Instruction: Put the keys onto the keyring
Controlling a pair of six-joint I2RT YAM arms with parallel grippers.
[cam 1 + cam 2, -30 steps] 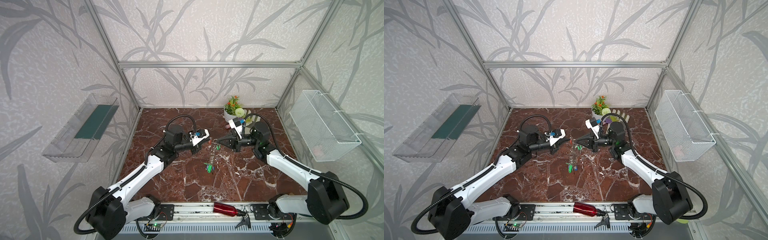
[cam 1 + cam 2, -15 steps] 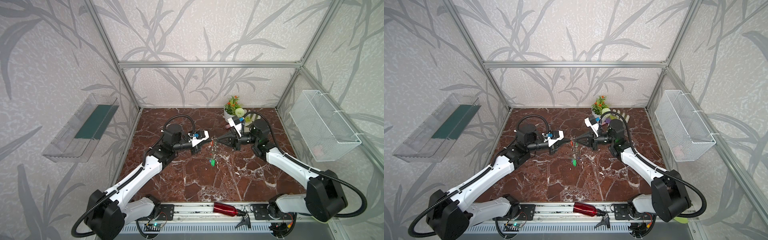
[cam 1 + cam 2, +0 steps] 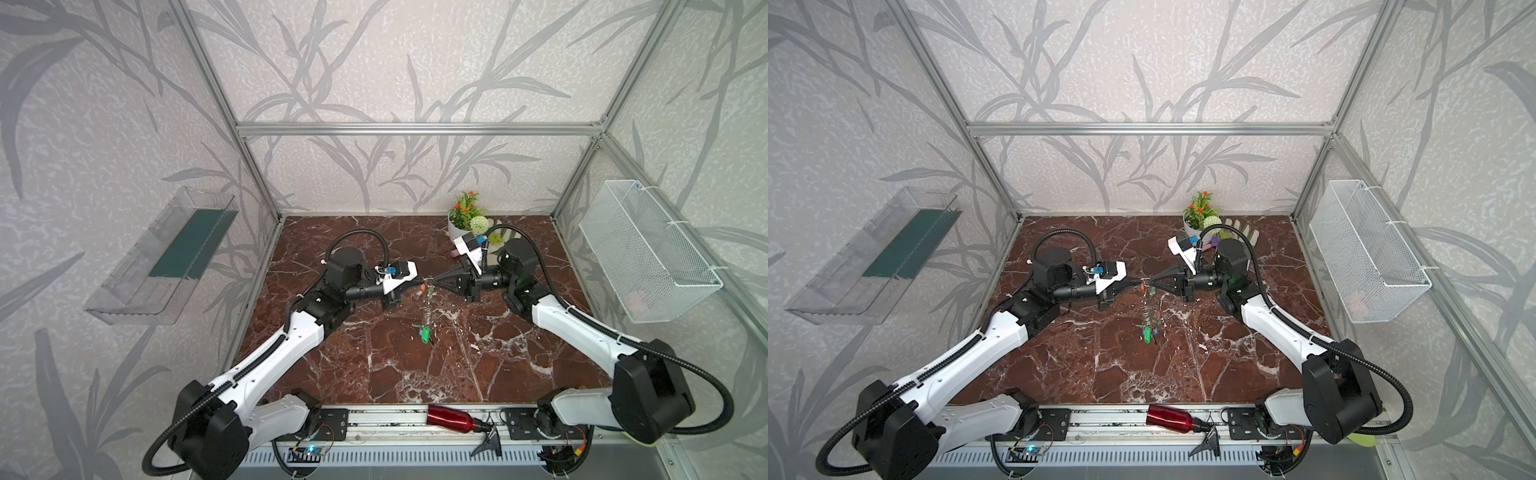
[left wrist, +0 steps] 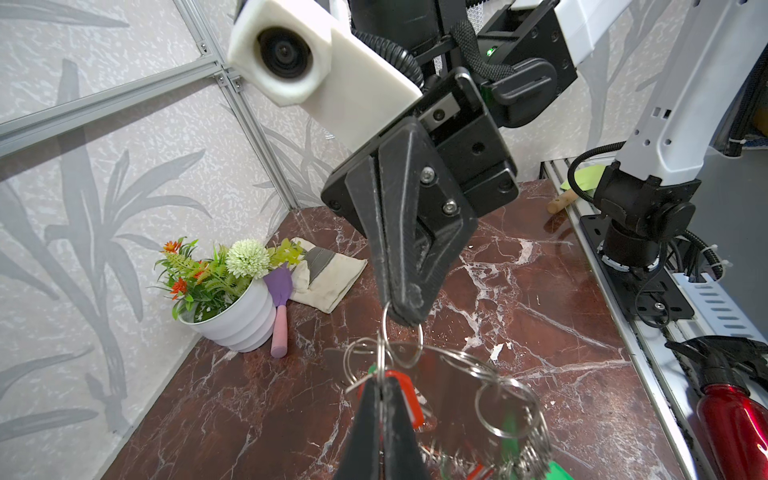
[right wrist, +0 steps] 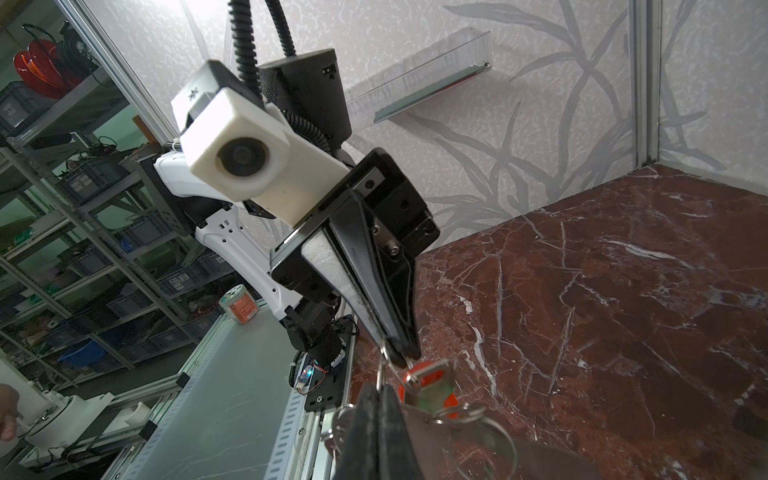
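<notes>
Above the middle of the marble floor my left gripper (image 3: 419, 283) and right gripper (image 3: 435, 282) meet tip to tip in both top views. Both are shut on one silver split ring (image 4: 401, 337). The keyring (image 5: 453, 451), a flat grey-tan plate edged with rings, hangs below them (image 3: 426, 312). Its green tags (image 3: 1146, 335) dangle lowest. A key on a red-orange tag (image 5: 430, 384) hangs right beside the two tips (image 4: 406, 395). In the left wrist view the right gripper's fingers (image 4: 405, 291) point down at my own tips (image 4: 380, 379). I cannot tell whether the held ring belongs to the key or to the plate.
A white pot of artificial flowers (image 3: 464, 216) stands at the back, with a purple trowel (image 4: 279, 299) and a glove (image 4: 328, 274) beside it. A red bottle (image 3: 451, 416) and a black clip (image 3: 489, 440) lie on the front rail. On the right wall hangs a wire basket (image 3: 648, 253), on the left wall a clear shelf (image 3: 166, 257).
The left gripper has levelled out and its tip has drawn in against the right gripper's tip. The hanging keyring has shifted only slightly.
</notes>
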